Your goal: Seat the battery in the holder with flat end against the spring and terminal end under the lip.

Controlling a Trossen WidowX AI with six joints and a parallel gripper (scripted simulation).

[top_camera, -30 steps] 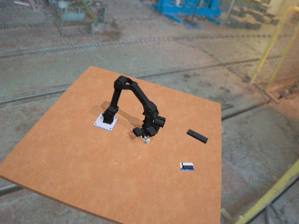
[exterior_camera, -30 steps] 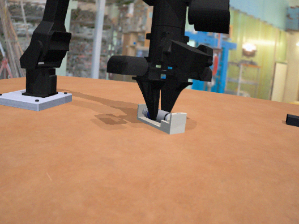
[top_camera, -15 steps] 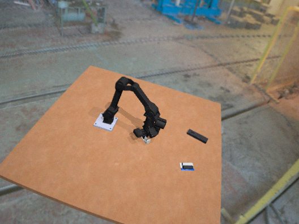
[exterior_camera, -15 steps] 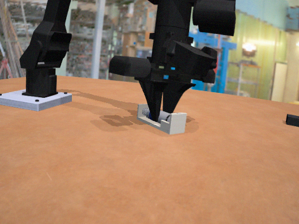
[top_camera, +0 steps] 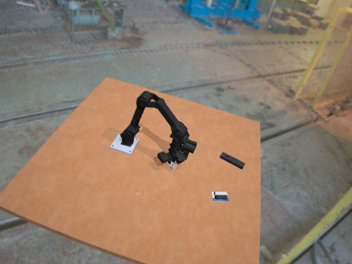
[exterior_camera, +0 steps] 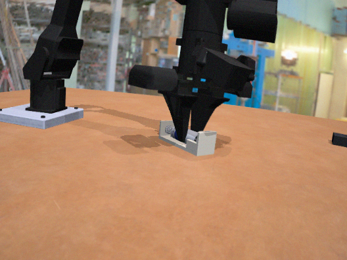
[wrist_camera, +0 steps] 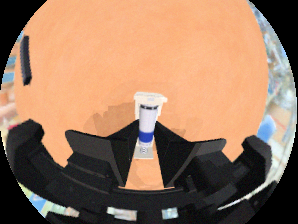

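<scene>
— Where do you stand?

— My pincer (exterior_camera: 186, 136) is clamped on the battery (exterior_camera: 191, 134), low inside the holder (exterior_camera: 202, 144), near the middle of the table, nearer its far-right edge than the near edge.

— And to finish well?

— Check it lies level, flat end by the spring (exterior_camera: 168, 129), nose tucked under the far lip. Then ease apart gently, no pressing down, and lift straight up.

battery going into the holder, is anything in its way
Nothing visible blocks it. The gripper is shut on the battery, already low inside the holder, between the spring end and the far end wall. Whether the terminal end sits under the lip cannot be told.
</scene>
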